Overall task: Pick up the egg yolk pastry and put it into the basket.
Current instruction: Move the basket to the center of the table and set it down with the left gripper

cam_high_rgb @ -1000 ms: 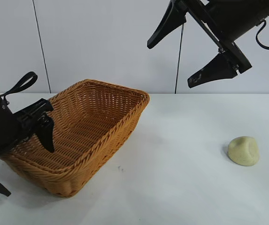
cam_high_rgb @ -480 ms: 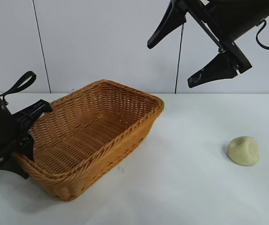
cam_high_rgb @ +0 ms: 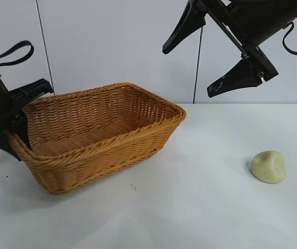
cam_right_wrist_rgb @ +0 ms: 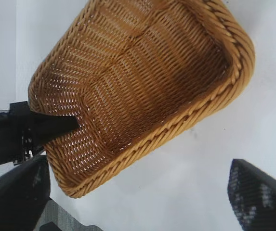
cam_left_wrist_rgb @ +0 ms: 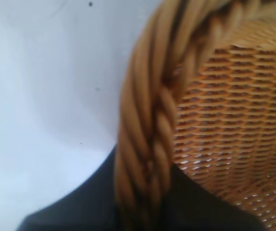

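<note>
Clamping the basket point(cam_high_rgb: 104, 135) by its braided rim, the left gripper point(cam_high_rgb: 18, 136) tilts it, apparently to present it for loading. Right gripper point(cam_high_rgb: 216, 51) hangs wide open and empty above the table point(cam_high_rgb: 200, 207); the egg yolk pastry point(cam_high_rgb: 269, 166) lies well apart from the basket.

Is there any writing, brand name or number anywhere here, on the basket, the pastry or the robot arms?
None: no readable text in any view.
The basket, the pastry, the left gripper and the right gripper all show bare surfaces, with no label or number.
</note>
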